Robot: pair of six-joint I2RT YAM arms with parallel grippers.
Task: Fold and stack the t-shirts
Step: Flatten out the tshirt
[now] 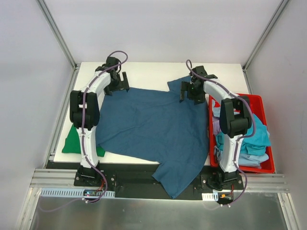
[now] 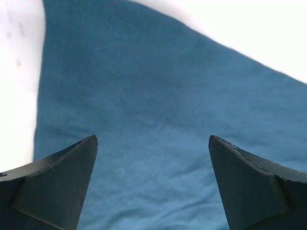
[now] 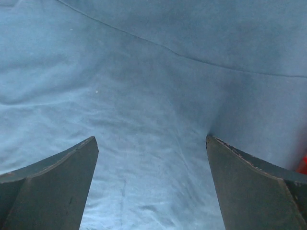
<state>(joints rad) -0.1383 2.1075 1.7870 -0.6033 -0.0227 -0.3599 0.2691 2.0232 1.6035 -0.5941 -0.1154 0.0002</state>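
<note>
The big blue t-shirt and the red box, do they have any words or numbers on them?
None. The dark teal-blue cotton t-shirt is plain in all three views, and the red plastic bin shows no label. Nothing else carries readable text.

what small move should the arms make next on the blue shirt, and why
Probably lower both and pinch the cloth: left gripper and right gripper hover open over the far edge of the dark blue t-shirt, spread out, unfolded.

White arms (image 1: 94, 85), black joints (image 1: 79, 109), purple cables (image 1: 118, 51)
</note>
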